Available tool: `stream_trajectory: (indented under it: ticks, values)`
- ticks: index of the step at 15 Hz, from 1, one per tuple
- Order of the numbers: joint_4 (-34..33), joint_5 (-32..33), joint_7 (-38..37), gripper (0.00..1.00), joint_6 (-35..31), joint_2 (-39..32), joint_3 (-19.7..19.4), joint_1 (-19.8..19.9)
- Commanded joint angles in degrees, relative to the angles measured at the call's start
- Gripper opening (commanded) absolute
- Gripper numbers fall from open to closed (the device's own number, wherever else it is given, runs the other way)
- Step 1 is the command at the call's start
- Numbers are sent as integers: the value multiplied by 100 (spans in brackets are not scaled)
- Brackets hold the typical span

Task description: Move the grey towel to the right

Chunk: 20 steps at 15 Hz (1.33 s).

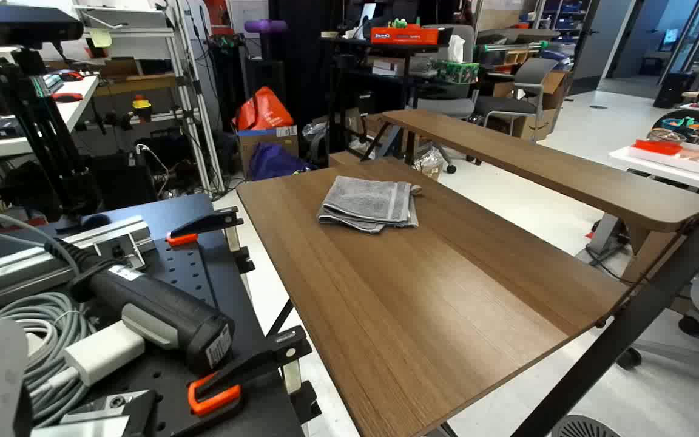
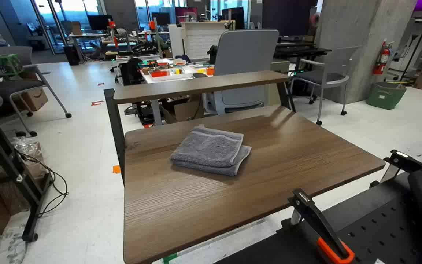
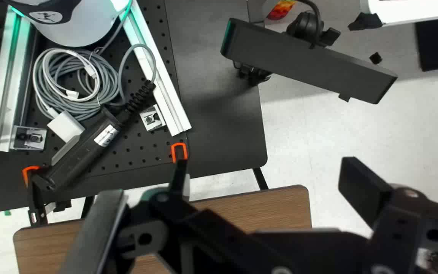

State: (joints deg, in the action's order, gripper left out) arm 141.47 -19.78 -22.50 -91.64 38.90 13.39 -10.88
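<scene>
The grey towel (image 1: 366, 201) lies folded and flat on the brown wooden table (image 1: 446, 315), toward its far end in an exterior view. Its layered edges are slightly offset. It also shows in an exterior view (image 2: 209, 150), on the table (image 2: 167, 212) near the raised shelf. My gripper (image 3: 230, 201) shows only in the wrist view. Its two fingers are spread wide apart with nothing between them. It points down above the gap between the black bench and a corner of the wooden table (image 3: 276, 207). The towel is not visible in the wrist view.
A raised wooden shelf (image 1: 543, 164) runs along one long side of the table, also in an exterior view (image 2: 203, 86). A black bench (image 3: 222, 133) bears clamps (image 2: 317, 220), coiled cables (image 3: 76, 83) and a black handheld device (image 3: 86, 148). A camera on a stand (image 3: 306, 61) rises beside it.
</scene>
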Motion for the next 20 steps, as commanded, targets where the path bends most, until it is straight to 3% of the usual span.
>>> stream_trajectory:
  ticks: [1, 12, 20]
  values:
    - [-18, -44, 55, 100, 31, 14, 87, 118]
    - [-21, -44, 55, 100, 31, 14, 87, 118]
    - [-631, 125, 21, 100, -552, -1405, -3, 475]
